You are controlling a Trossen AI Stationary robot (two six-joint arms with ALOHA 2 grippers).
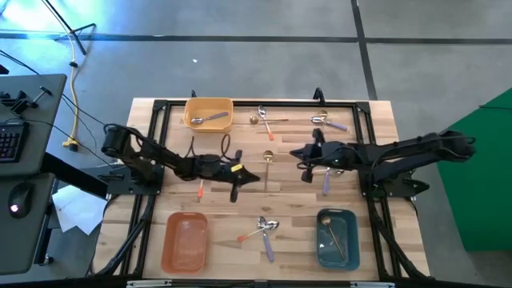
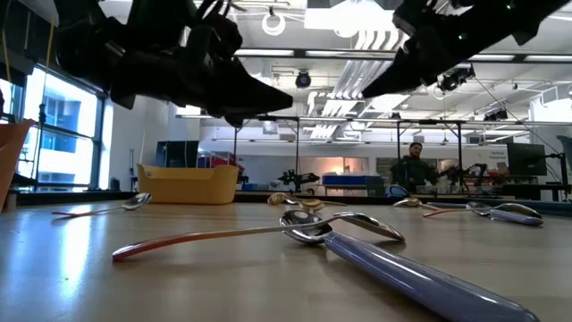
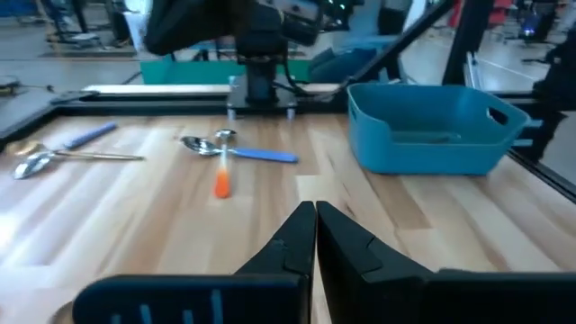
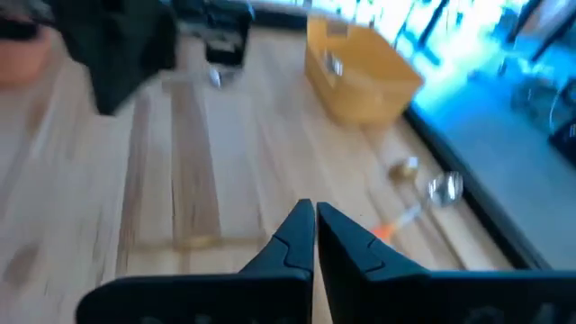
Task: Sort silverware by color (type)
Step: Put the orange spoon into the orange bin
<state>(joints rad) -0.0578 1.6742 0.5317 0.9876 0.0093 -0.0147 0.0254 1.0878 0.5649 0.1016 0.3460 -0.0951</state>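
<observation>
The silverware [image 1: 265, 228] is mostly seen loose on the wooden tabletop [image 1: 216, 200], with only a small part sorted. One lavender-handled spoon [image 1: 210, 119] is seen in the yellow bin [image 1: 195, 109] at the far edge, and what looks like a gold spoon is seen in the blue bin [image 1: 321, 254] at the near right. Nothing can be made out in the orange bin [image 1: 185, 242] at the near left.

Left unsorted: a crossed pair of one orange-handled and one lavender-handled spoon between the orange and blue bins; a small cluster [image 1: 264, 118] of gold and orange-handled spoons at the far edge beside the yellow bin; two spoons [image 1: 328, 121] farther right along that edge; a gold spoon [image 1: 268, 157] near the middle; an orange handle [image 1: 200, 190] under the left arm; and a lavender handle [image 1: 326, 182] under the right arm. By this count the task is judged to be at an early stage, with most pieces yet to be binned.

The left tool [image 1: 250, 175] is held above the middle of the tabletop, fingers pressed together and nothing gripped. The right tool [image 1: 298, 154] is held just beyond the central gold spoon, likewise closed and empty.

No brand or legible writing can be made out on the bins, the spoons or the arms
</observation>
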